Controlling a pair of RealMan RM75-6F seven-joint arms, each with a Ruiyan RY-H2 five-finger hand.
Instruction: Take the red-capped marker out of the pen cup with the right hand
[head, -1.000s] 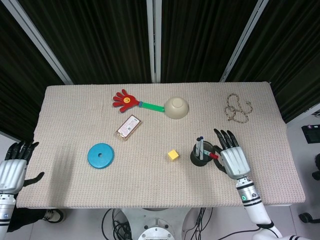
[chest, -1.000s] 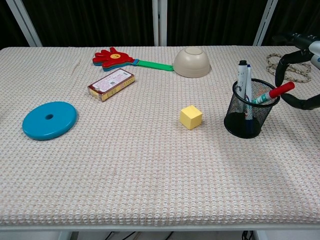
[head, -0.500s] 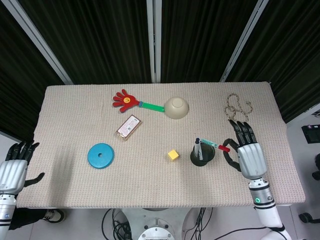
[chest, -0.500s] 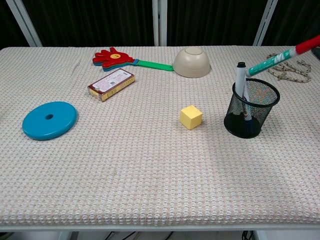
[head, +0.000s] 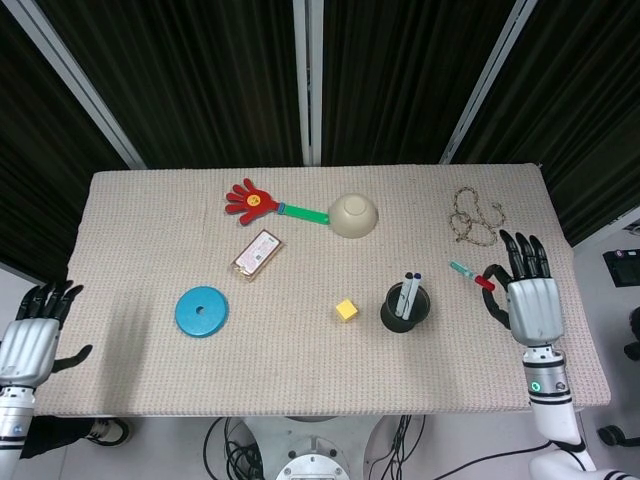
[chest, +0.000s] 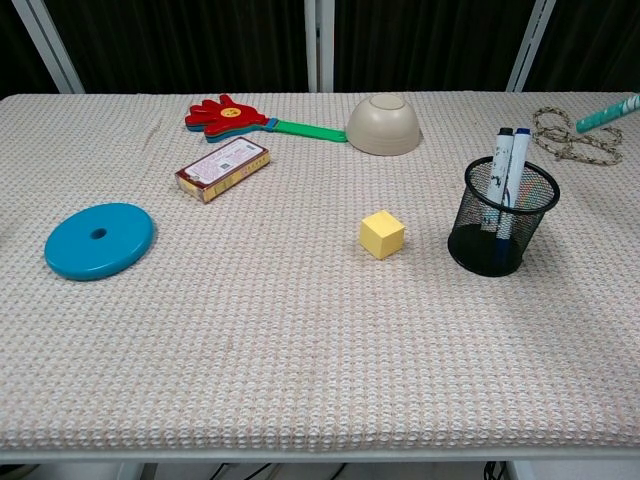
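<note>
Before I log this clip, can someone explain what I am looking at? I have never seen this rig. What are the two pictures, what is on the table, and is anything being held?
It is a two-armed robot with human-like hands at a table. One picture looks down from its head, the other forward from its chest. The right hand holds the red-capped marker with a teal barrel in its fingers, clear of the black mesh pen cup, where two pens remain. The left hand waits open off the table's edge. On the cloth lie a blue disc, a yellow cube, a small snack box, a red hand-shaped clapper, an upturned beige bowl and a coiled rope.
</note>
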